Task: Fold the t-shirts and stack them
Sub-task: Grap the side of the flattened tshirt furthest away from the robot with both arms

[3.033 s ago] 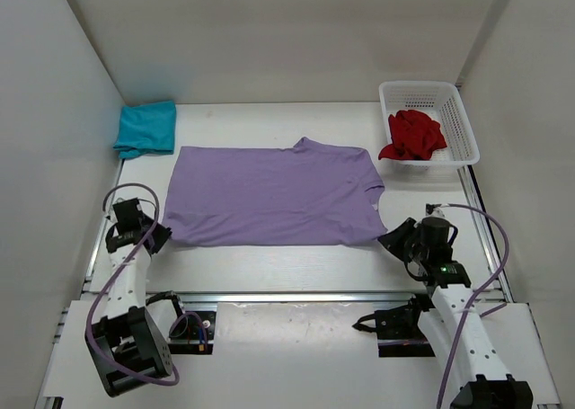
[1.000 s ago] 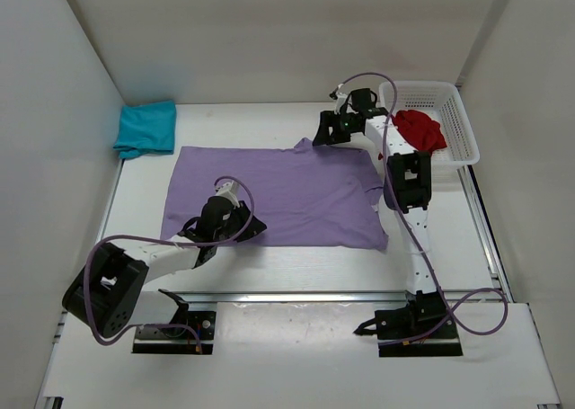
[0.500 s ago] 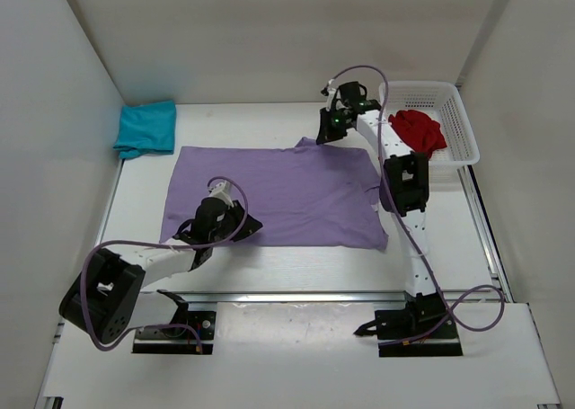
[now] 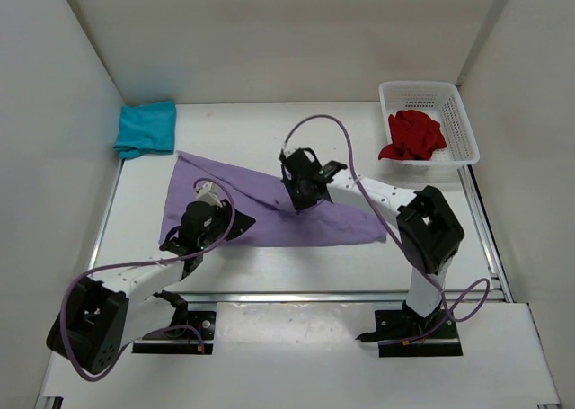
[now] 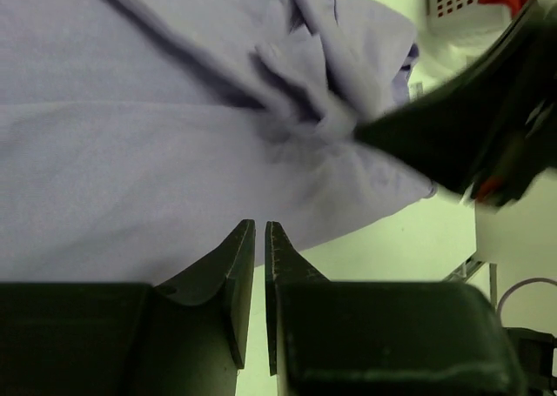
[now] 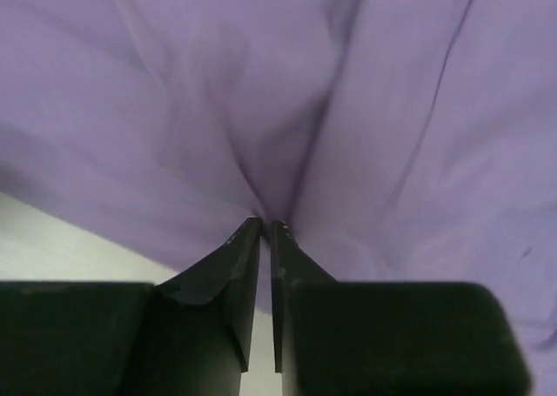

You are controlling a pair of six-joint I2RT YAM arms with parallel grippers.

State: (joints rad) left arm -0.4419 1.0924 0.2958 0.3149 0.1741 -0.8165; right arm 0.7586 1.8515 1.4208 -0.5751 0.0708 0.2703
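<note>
The lavender t-shirt lies mid-table, its far right part drawn over toward the front into a slanting fold. My right gripper is shut on that pulled cloth; in the right wrist view creases of the lavender t-shirt run into the tips of the right gripper. My left gripper sits low at the shirt's near hem. In its own view the left gripper shows only a thin slit, with no cloth seen inside, over the lavender t-shirt. The teal t-shirt lies folded at far left. The red t-shirt is bunched up.
The red t-shirt lies in a white mesh basket at the far right corner. White walls close in the table on the left, back and right. The right arm crosses the left wrist view. Cables loop above both arms.
The right gripper closed on the shirt's far edge near the collar and dragged it toward the front left, folding that part over. The left gripper moved right along the near hem.
</note>
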